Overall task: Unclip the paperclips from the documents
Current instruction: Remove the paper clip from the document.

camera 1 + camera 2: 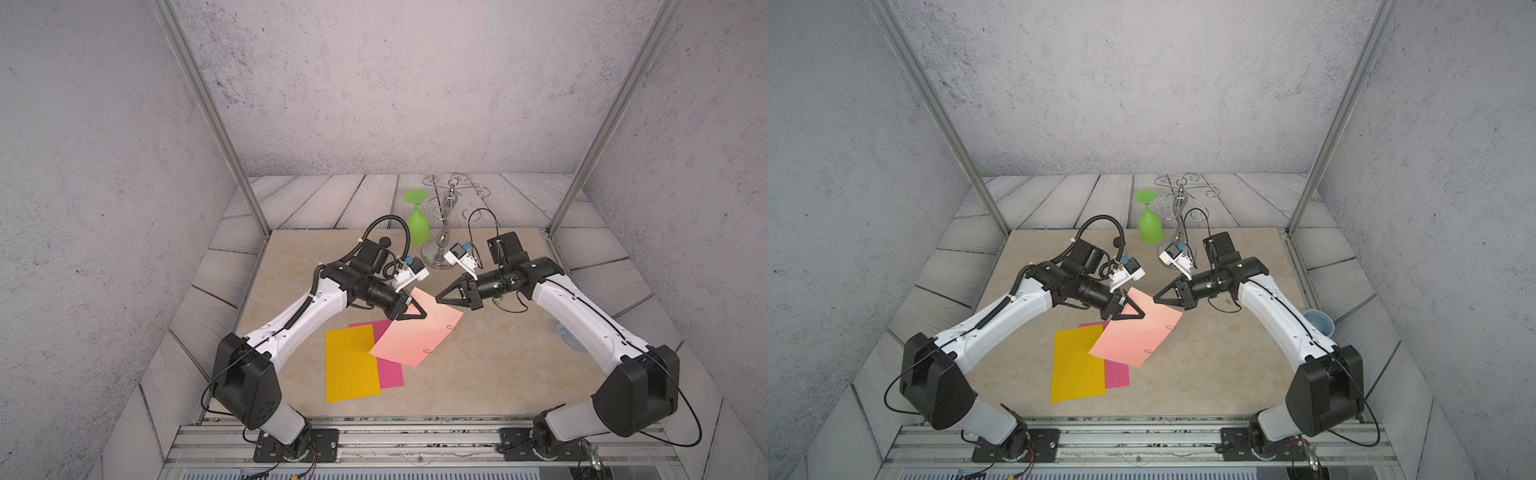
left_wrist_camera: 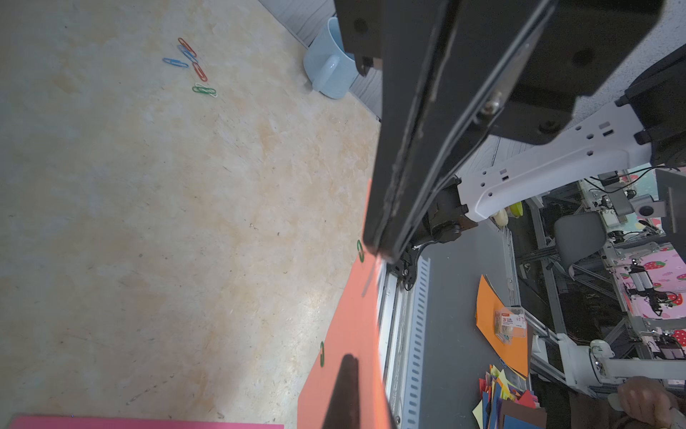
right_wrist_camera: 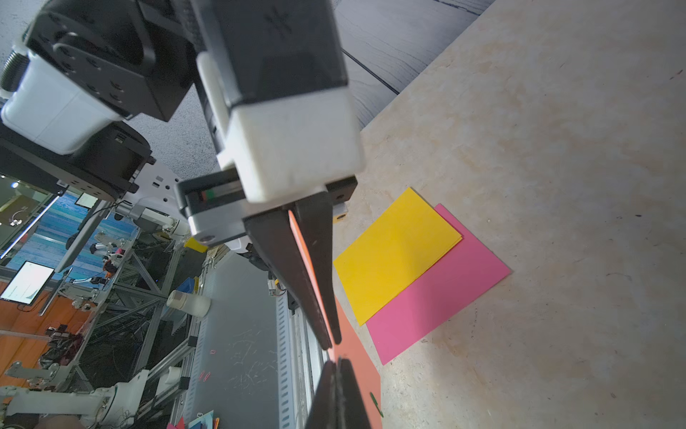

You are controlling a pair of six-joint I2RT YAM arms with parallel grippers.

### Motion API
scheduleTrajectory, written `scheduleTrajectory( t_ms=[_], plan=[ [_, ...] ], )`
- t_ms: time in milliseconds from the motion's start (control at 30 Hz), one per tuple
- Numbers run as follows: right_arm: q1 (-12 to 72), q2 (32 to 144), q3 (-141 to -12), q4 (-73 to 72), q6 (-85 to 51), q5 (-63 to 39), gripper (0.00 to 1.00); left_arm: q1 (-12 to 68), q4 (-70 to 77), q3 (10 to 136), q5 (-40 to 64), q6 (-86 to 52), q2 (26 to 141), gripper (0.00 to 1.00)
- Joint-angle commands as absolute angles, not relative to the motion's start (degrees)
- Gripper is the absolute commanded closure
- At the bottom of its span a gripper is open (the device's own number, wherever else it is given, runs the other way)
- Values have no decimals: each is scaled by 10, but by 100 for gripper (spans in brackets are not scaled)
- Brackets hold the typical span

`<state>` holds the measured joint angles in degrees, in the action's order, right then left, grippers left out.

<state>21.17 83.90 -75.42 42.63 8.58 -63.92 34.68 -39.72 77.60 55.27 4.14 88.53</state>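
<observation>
While left gripper (image 1: pixel 422 315) is clamped on pink sheet (image 1: pixel 419 338), 2 clips (image 1: pixel 451 327) sit along its right edge, w/ right gripper (image 1: pixel 437 297) closed on its upper edge.

Salmon pink sheet (image 1: pixel 415 336), magenta sheet (image 1: pixel 390 374) and golden yellow sheet (image 1: pixel 351 365): smooth, matt paper. Table (image 1: pixel 498 374): beige, mottled, stone-look top, matt, finely scratched in my wrist views. Paperclips (image 2: pixel 199 71): thin wire with a glossy coloured coating. My left pincer (image 1: pixel 423 316) and right pincer (image 1: pixel 437 297): matt black plastic, scuffed along the edges. Wire stand (image 1: pixel 446 216): polished chrome metal. Green goblet (image 1: pixel 417 226): smooth plastic. Pale blue mug (image 2: pixel 328 67): smooth, faintly glossy. Walls (image 1: pixel 374 104): rough, speckled grey.
</observation>
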Motion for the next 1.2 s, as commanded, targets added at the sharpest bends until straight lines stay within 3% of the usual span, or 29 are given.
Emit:
scheduleTrajectory(
  t_ms=[0,1167],
  plan=[
    [206,826,-763,425,89,-641,96,345,-420,770,552,60,874,100],
    [198,827,-763,420,83,-645,96,345,-427,758,537,66,873,100]
  ],
)
